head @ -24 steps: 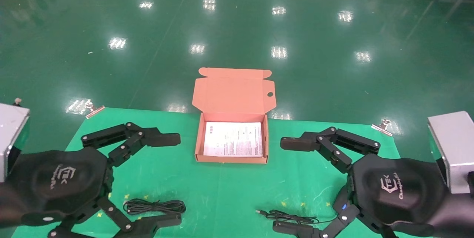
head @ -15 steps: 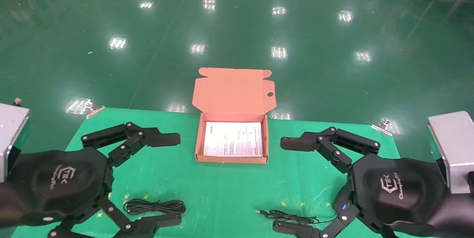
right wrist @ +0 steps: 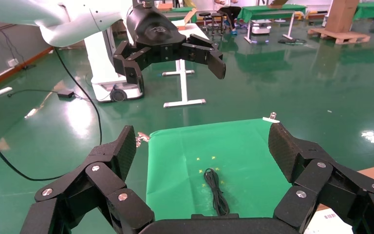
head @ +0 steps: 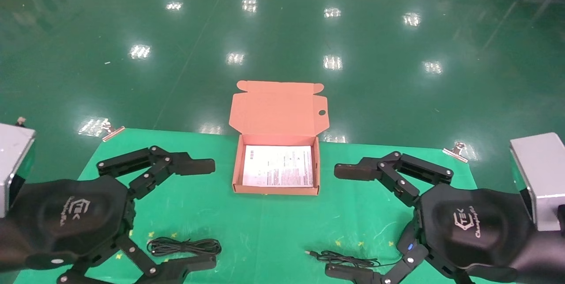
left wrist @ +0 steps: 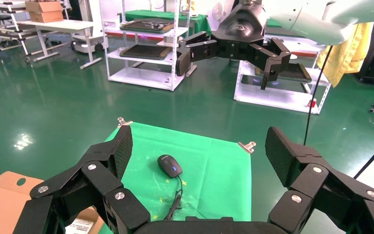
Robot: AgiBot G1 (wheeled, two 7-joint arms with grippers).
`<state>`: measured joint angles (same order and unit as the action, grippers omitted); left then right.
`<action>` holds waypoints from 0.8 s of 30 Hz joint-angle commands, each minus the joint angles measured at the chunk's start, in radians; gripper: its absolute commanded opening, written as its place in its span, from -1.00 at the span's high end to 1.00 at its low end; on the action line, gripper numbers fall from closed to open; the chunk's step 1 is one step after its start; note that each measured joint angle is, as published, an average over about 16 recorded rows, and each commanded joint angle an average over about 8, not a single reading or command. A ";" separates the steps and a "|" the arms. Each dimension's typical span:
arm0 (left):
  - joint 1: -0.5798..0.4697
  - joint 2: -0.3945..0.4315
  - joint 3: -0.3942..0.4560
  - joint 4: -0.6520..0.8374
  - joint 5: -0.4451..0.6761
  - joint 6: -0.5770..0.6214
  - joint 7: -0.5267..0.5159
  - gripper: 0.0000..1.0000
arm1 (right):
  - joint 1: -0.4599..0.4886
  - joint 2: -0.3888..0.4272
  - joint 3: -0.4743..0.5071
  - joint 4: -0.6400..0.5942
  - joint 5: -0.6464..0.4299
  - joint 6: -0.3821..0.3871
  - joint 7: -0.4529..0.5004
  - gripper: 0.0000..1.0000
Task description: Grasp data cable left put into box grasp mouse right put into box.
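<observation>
Black and limp, the data cable [head: 184,246] lies as an oblong bundle of thin loops on the green cloth [head: 265,231], near and left of the box [head: 276,189]. It looks light and floppy, so pinching across the bundle's middle should lift every loop together. The left gripper [head: 207,213] hovers above it, spread wide and empty. The right gripper [head: 342,222], equally wide and empty, hangs near the mouse [left wrist: 169,165], whose cord [head: 348,259] trails left.
</observation>
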<state>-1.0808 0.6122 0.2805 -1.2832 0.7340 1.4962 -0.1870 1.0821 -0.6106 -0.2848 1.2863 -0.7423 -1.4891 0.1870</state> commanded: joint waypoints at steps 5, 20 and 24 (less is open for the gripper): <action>-0.026 0.003 0.007 0.001 0.022 0.001 0.001 -1.00 | 0.021 0.004 -0.007 0.014 -0.036 0.005 -0.007 -1.00; -0.300 0.054 0.206 0.002 0.376 0.072 -0.113 -1.00 | 0.346 -0.047 -0.246 0.067 -0.477 -0.083 -0.193 -1.00; -0.346 0.079 0.279 0.008 0.461 0.078 -0.120 -1.00 | 0.421 -0.065 -0.347 0.068 -0.579 -0.080 -0.251 -1.00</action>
<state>-1.4272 0.6931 0.5691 -1.2802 1.2104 1.5728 -0.3022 1.4934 -0.6789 -0.6267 1.3541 -1.3190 -1.5655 -0.0487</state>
